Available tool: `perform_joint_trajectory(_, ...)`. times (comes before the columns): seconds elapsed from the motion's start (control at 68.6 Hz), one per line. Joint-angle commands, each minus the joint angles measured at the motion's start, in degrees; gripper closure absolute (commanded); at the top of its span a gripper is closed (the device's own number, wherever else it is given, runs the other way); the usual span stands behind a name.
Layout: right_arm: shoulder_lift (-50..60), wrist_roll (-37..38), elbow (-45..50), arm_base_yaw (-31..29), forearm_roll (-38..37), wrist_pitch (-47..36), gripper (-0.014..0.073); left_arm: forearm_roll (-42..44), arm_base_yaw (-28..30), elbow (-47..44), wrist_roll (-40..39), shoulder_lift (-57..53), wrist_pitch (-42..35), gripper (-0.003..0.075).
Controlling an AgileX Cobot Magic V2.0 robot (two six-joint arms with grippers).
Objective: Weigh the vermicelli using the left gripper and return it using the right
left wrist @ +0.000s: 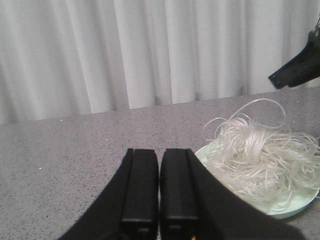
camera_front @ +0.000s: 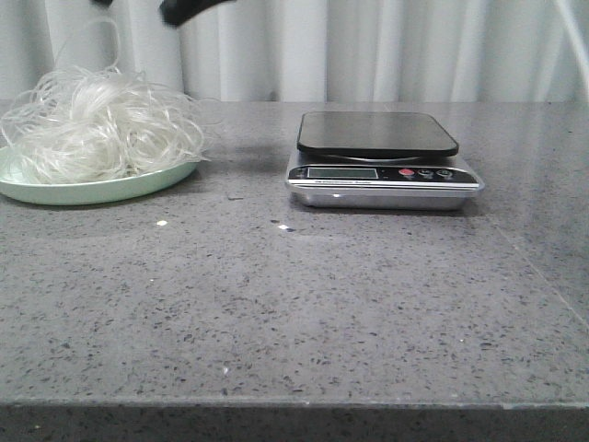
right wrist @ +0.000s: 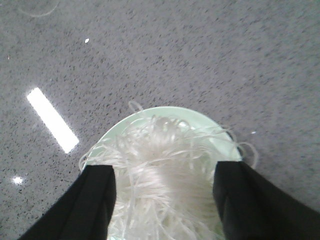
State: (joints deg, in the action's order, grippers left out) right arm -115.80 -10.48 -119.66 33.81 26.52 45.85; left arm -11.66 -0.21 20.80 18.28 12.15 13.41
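Note:
The vermicelli (camera_front: 92,124), a fluffy tangle of whitish strands, lies on the pale green plate (camera_front: 101,191) at the far left of the table. My right gripper (right wrist: 165,170) is open and hangs above the heap, one finger on each side, not touching it. One of its fingers (camera_front: 189,9) shows at the top edge of the front view and in the left wrist view (left wrist: 300,67). My left gripper (left wrist: 159,152) is shut and empty, low over the table beside the plate (left wrist: 295,205); it is out of the front view. The scale (camera_front: 382,161) stands right of the plate with a bare black platform.
The grey speckled table (camera_front: 276,304) ends at a front edge near the camera. White curtains (camera_front: 368,46) hang behind it. A few loose strands (camera_front: 101,37) rise from the heap.

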Motion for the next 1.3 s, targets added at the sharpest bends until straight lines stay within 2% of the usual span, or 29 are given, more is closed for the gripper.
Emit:
perform_joint_trajectory(0.0, 7.20, -0.41, -2.10, -3.72, 0.98, -0.66, 0.0152, -0.91, -0.28, 1.57, -0.21, 0.52, -4.52, 0.0584)
perform_joint_trajectory(0.029, 8.03, -0.41, -2.10, -5.13, 0.92, -0.03, 0.0204, -0.91, -0.28, 1.57, -0.21, 0.52, -4.52, 0.0583)
perform_joint_trajectory(0.044, 8.25, -0.41, -2.10, -5.13, 0.83, 0.13, 0.0204, -0.91, -0.28, 1.57, -0.21, 0.52, -4.52, 0.0583)
perform_joint_trajectory(0.175, 12.47, -0.41, -2.10, -11.85, 0.19, 3.48, 0.0456, -0.91, -0.28, 1.57, -0.21, 0.52, -4.52, 0.0583)
perform_joint_trajectory(0.233, 14.40, -0.41, -2.10, -14.77, -0.95, 5.22, 0.0433, -0.91, -0.28, 1.57, -0.21, 0.52, -4.52, 0.0583)
perform_joint_trajectory(0.423, 19.62, -0.41, -0.58, -23.10, -6.88, 9.89, 0.0442, -0.91, -0.28, 1.57, -0.21, 0.52, -4.52, 0.0583)
perform_joint_trajectory(0.656, 29.23, -0.41, 12.15, -30.15, -13.78, 6.81, 0.0442, -0.91, -0.28, 1.57, -0.21, 0.52, -4.52, 0.0583)
perform_joint_trajectory(0.889, 43.15, -0.41, 36.88, -31.79, -17.54, -7.00, 0.0442, -0.91, -0.28, 1.57, -0.21, 0.52, -4.52, 0.0583)
perform_joint_trajectory(1.152, 61.21, -0.41, 67.07, -31.79, -17.54, -27.21, 0.0442, -0.91, -0.28, 1.57, -0.21, 0.52, -4.41, 0.0583)
perform_joint_trajectory(1.283, 69.96, -0.41, 78.77, -31.79, -17.94, -34.17, 0.0442, -0.91, -0.28, 1.57, -0.21, 0.52, -4.41, 0.0583)
